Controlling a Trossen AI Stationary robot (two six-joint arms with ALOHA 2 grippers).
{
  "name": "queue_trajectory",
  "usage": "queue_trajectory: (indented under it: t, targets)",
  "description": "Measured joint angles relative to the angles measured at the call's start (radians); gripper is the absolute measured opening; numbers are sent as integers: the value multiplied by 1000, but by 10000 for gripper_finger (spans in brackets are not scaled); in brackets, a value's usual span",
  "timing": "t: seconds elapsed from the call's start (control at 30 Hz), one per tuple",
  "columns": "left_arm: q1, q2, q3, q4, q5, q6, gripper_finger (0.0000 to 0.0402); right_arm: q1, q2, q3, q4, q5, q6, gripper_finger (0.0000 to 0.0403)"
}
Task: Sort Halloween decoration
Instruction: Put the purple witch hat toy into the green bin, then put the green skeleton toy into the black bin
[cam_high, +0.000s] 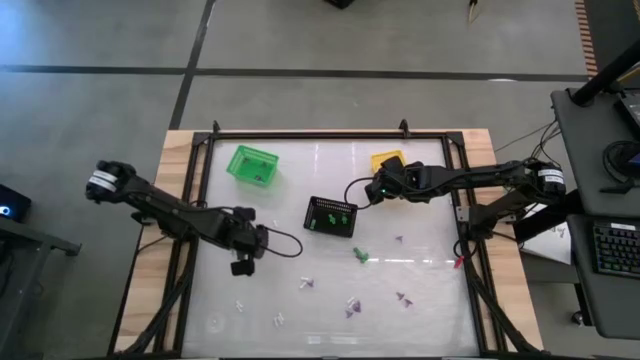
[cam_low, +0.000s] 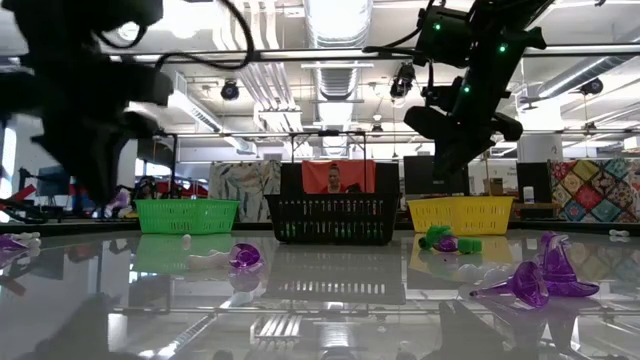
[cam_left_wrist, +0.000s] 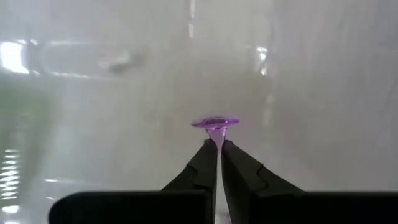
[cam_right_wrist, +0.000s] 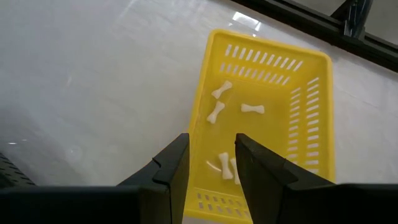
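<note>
Seen from above, a white table holds three small baskets in a row near the far edge: green (cam_high: 252, 164), black (cam_high: 331, 215) and yellow (cam_high: 386, 159).

The left gripper (cam_left_wrist: 218, 148) hangs over the table's left half, in front of the green basket. Its fingers are pressed together, pinching the stem of a tiny purple trinket (cam_left_wrist: 215, 123) whose flat disc sticks out past the fingertips.

The right gripper (cam_right_wrist: 211, 158) hovers above the near end of the yellow basket. Its fingers stand apart and hold nothing. White bones (cam_right_wrist: 216, 111) lie inside that basket.

More trinkets (cam_high: 352, 304) in purple, white and green lie scattered across the front half of the table. A green one (cam_high: 360, 256) sits just in front of the black basket.
</note>
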Motion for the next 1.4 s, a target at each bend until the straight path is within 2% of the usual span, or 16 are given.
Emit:
queue_trajectory:
  t: [0.1, 0.23, 0.37, 0.5, 0.7, 0.83, 1.0, 1.17, 1.4]
  targets:
    - [34, -46, 35, -34, -51, 33, 0, 0, 0, 0, 0, 0, 0, 121]
    - [139, -108, 73, -68, -99, 101, 0, 0, 0, 0, 0, 0, -8, 121]
    - [315, -148, 108, -67, -107, 204, 0, 0, 0, 0, 2, 0, -9, 121]
    - [555, -153, 143, -67, -103, 282, 0, 0, 0, 0, 4, -1, -10, 121]
    - [946, -112, 161, -52, 42, 353, 1, 0, 0, 0, 6, -19, -10, 121]
    - [1127, -53, 161, -41, 162, 399, 1, 0, 0, 0, 8, -21, -10, 121]
    - [1197, 12, 161, 1, 160, 431, 0, 0, 0, 0, 8, -22, -10, 121]
    - [1198, 39, 161, 9, 92, 443, 0, 0, 0, 0, 8, -26, -10, 121]
    - [1181, 8, 161, 16, 86, 443, 0, 0, 0, 0, 8, -30, -15, 121]
